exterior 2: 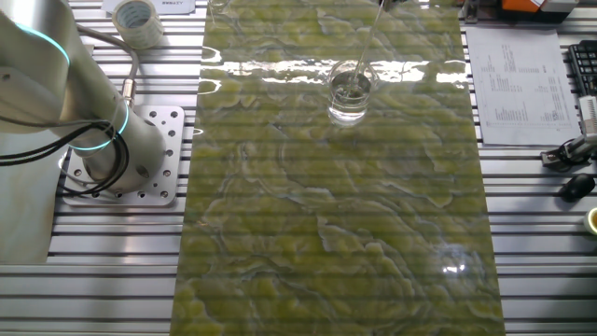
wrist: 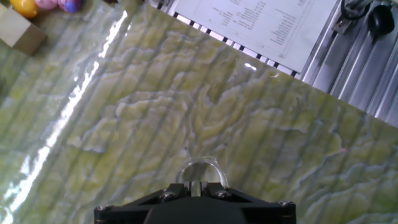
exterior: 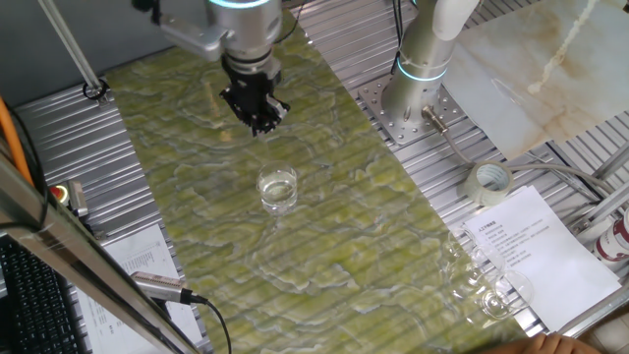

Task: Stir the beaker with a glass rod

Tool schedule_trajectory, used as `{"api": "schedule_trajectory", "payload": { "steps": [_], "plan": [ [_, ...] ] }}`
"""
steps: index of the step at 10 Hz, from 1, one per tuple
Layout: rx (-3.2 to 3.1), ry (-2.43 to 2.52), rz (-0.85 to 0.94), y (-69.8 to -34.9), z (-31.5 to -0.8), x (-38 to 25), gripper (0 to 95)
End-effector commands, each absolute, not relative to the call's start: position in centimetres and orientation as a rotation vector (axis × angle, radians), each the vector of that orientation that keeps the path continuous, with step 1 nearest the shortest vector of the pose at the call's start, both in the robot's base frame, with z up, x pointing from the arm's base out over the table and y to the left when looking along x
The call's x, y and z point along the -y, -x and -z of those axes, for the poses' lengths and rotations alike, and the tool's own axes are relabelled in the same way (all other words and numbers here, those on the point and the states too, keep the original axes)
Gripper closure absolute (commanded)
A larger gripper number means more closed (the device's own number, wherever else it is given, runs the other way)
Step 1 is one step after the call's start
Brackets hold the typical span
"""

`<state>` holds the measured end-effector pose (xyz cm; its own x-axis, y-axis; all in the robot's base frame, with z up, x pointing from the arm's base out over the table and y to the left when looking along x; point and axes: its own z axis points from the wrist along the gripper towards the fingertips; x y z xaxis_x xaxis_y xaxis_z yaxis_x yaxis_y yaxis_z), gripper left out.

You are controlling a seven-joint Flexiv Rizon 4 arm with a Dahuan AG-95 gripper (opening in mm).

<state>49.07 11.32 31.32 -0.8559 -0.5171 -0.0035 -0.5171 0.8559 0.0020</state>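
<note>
Your beaker stands upright mid-mat, the glass rod already dipping into it, slanting up toward the gripper above and behind the beaker. Fingers look closed on the rod's top, so you stir from there.

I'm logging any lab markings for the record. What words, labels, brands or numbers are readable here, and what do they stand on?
No text can be read as it stands.
Printed sheet by the tape roll: lines of print, too small to read.
Printed sheet beside the keyboard: rows of print, blurred.
Sheet in the hand view: print, illegible.
Beaker: no markings visible.
</note>
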Motion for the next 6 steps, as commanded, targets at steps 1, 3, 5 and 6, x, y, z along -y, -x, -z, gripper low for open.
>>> {"api": "schedule_trajectory", "payload": {
  "steps": [1, 3, 5, 6],
  "plan": [
    [-2.970, 0.714, -0.207, -48.93, -31.55, -11.38, 95.0],
    [-2.934, 0.714, -0.247, -49.19, -31.93, -11.65, 95.0],
    [-2.875, 0.778, -0.216, -49.37, -32.13, -11.84, 95.0],
    [-2.864, 0.811, -0.192, -49.40, -32.15, -11.86, 95.0]
  ]
}}
